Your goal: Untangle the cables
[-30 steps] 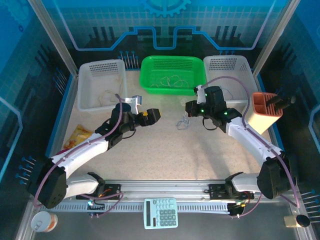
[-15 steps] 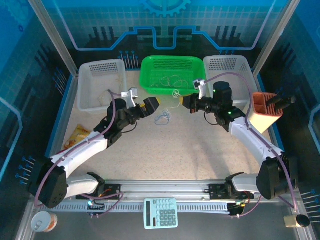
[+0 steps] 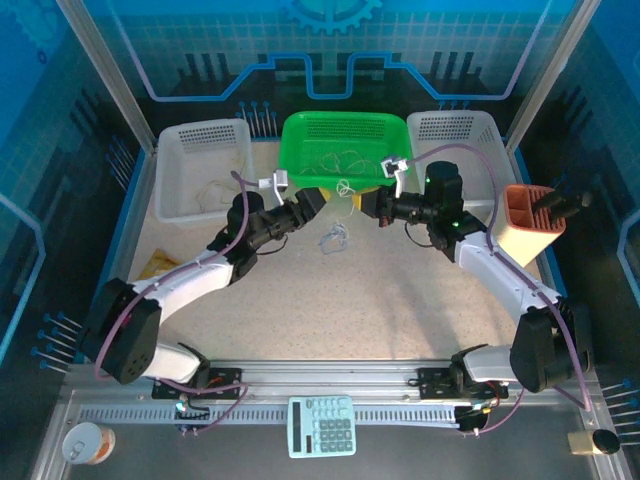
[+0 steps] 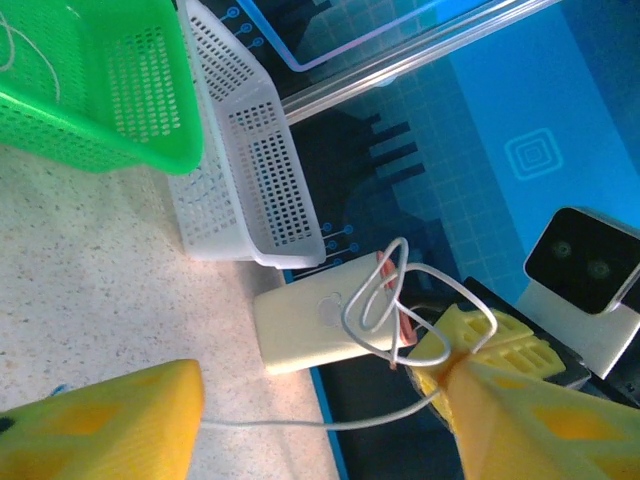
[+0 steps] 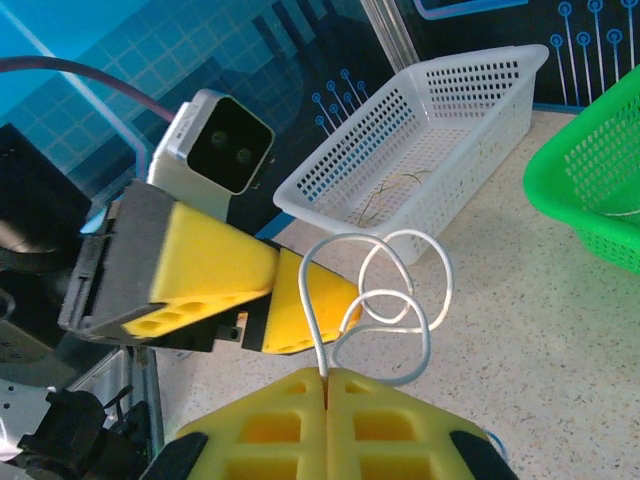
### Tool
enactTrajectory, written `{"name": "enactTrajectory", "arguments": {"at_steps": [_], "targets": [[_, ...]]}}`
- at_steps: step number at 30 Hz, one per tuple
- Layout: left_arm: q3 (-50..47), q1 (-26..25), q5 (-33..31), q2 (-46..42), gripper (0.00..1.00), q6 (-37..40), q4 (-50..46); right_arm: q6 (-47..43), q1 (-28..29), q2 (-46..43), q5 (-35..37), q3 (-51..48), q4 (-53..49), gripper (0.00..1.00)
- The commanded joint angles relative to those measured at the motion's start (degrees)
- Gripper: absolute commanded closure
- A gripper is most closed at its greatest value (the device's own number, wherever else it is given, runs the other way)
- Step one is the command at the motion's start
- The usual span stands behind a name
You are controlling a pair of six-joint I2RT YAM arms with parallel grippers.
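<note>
While one small tangle (image 3: 334,238) hangs knotted between the tools over the surface (image 3: 350,300), loose cables (image 3: 338,160) already lie in the green basket (image 3: 300,130) and the left white basket (image 3: 180,135) beyond, so I judge the work part done. Of the tools, the right tool (image 5: 325,375) is clamped on a white cable (image 5: 395,300); the left tool (image 4: 320,400) stands apart around that strand, not gripping it.

One overhead camera, two wrist cameras
The top view looked down from behind the tabletop's (image 3: 400,300) near edge; the wrist views faced each other closely, sharing the green basket (image 3: 345,122).
</note>
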Motion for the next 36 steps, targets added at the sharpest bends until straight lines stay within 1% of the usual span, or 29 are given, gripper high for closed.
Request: {"name": "enactTrajectory", "arguments": {"at_steps": [1, 3, 12, 19, 29, 32, 36], "targets": [[1.94, 0.29, 2.87, 2.25, 0.40, -2.56, 7.60, 0.62, -0.44, 0.84, -1.72, -0.85, 1.62, 1.00], [2.03, 0.25, 3.16, 3.22, 0.44, -3.10, 9.16, 0.62, -0.44, 0.81, -1.72, -0.91, 1.68, 1.00], [2.29, 0.15, 4.21, 6.32, 0.47, -5.26, 15.26, 0.97, -0.39, 0.83, -2.25, -0.84, 1.85, 1.00], [2.86, 0.15, 4.65, 8.34, 0.54, -6.75, 18.50, 0.98, -0.03, 0.64, -2.57, -0.77, 1.58, 1.00], [3.43, 0.07, 5.18, 9.11, 0.64, -6.94, 18.96, 1.20, 0.40, 0.90, -2.42, -0.38, 1.55, 1.00], [3.33, 0.06, 5.18, 9.34, 0.65, -6.90, 19.11, 1.24, 0.50, 1.06, -2.43, -0.31, 1.68, 1.00], [3.38, -0.11, 5.36, 9.71, 0.63, -7.04, 19.30, 1.36, 0.72, 1.16, -2.46, -0.12, 1.85, 1.00]]}}
